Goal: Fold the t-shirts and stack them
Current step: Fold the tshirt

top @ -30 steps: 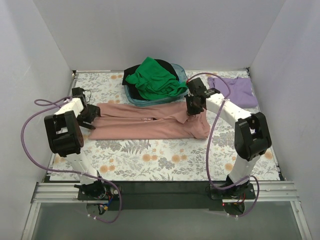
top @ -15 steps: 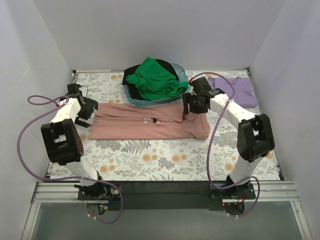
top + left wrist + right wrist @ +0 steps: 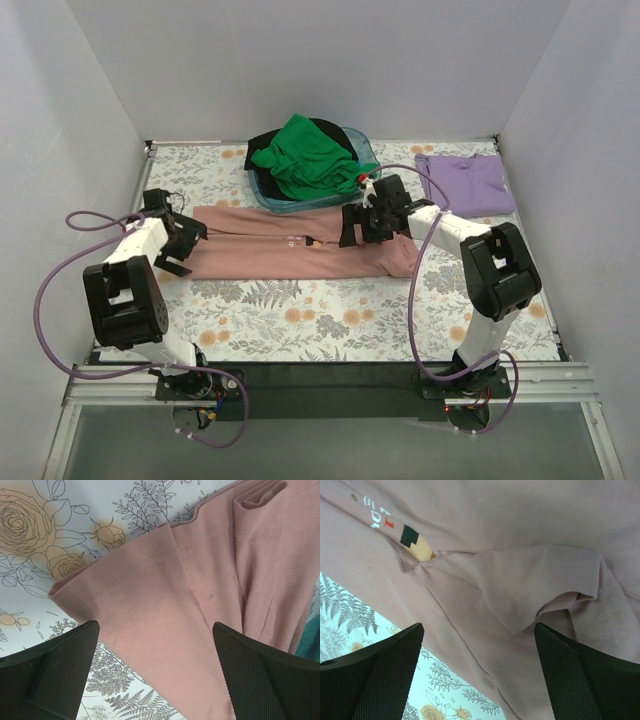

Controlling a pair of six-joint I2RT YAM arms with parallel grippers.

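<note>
A dusty pink t-shirt [image 3: 300, 245] lies folded into a long band across the middle of the floral table, its small pixel graphic [image 3: 410, 535] showing. My left gripper [image 3: 180, 245] hovers open over the shirt's left end [image 3: 165, 615], holding nothing. My right gripper [image 3: 362, 222] stands open above the right part, over a folded-in sleeve [image 3: 540, 585]. A folded lavender t-shirt [image 3: 468, 182] rests at the back right. Green [image 3: 305, 155] and black [image 3: 265, 142] t-shirts are heaped in a bin.
The blue bin [image 3: 265, 195] holding the heap stands at the back centre, just behind the pink shirt. White walls enclose the table on three sides. Purple cables loop beside both arms. The floral table cover [image 3: 330, 320] shows in front of the shirt.
The right gripper has opened and let go of the pink shirt. The right gripper swung left over the shirt; the left one shifted slightly toward the near side.
</note>
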